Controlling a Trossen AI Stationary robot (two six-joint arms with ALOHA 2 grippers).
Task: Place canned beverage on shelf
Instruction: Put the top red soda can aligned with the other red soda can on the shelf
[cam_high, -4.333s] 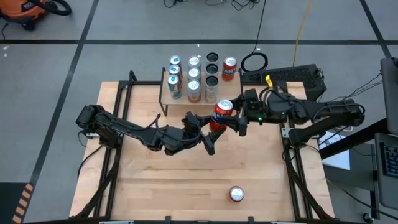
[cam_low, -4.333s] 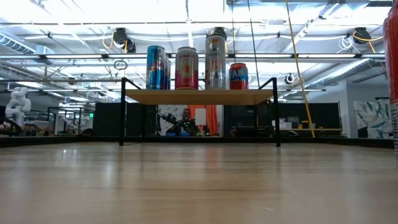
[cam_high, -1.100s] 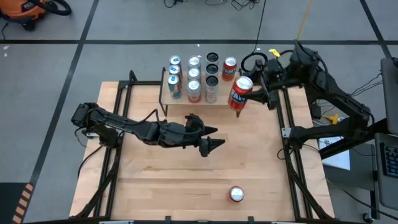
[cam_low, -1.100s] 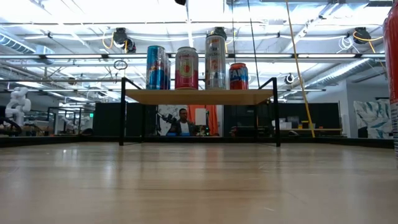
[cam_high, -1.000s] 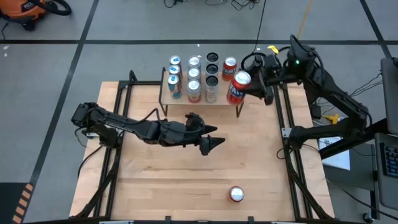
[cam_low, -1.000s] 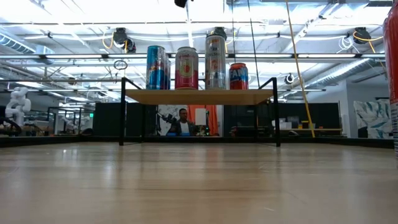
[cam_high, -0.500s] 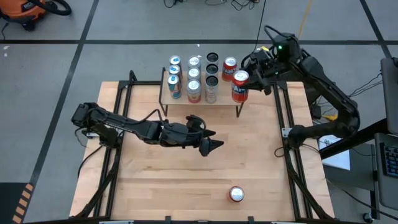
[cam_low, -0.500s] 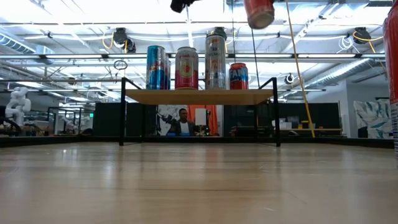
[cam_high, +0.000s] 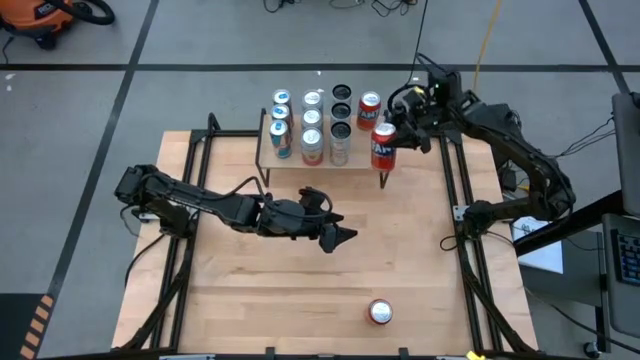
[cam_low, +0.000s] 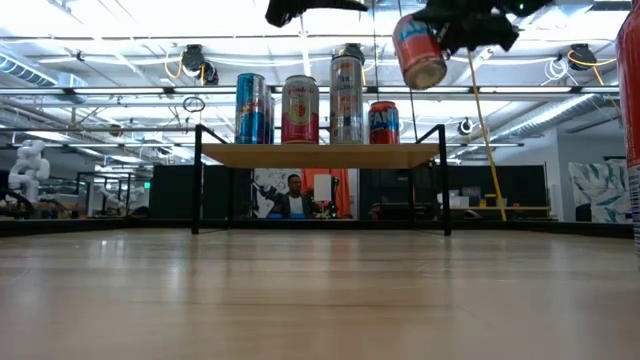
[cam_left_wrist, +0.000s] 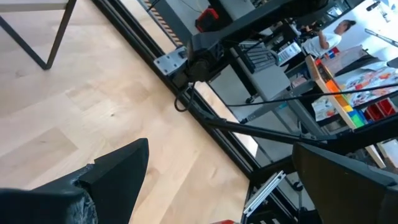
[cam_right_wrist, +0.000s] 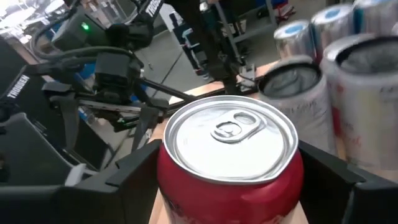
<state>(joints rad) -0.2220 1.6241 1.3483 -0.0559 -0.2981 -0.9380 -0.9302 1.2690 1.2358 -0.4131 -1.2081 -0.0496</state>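
Right gripper (cam_high: 392, 140) clamped on a red can (cam_high: 383, 146), fingers on either side of its body, top of the can clear in the right wrist view (cam_right_wrist: 233, 146). Held in the air above the right end of the shelf (cam_high: 355, 160), tilted slightly in the low view (cam_low: 419, 50), well above the shelf top (cam_low: 320, 155) and not touching it. Placed just in front of another red can (cam_high: 369, 110) that stands at the shelf's far right corner.

Standing on the shelf: rows of silver and blue cans (cam_high: 311, 125), three dark-topped ones among them, filling its left and middle. Three cans lined up along the front edge in the low view (cam_low: 300, 108): blue, pink, tall silver.

Left gripper (cam_high: 338, 237) spread wide with nothing between its fingers, high over the middle of the worktop (cam_high: 300, 290), well apart from the shelf. Bare wood, a frame rail and the room beyond past its fingers (cam_left_wrist: 118, 171) in the left wrist view.

One more red can (cam_high: 380, 312) upright near the worktop's front edge, alone, far from both grippers.

Person (cam_low: 293, 198) seated in the room beyond, seen under the shelf.
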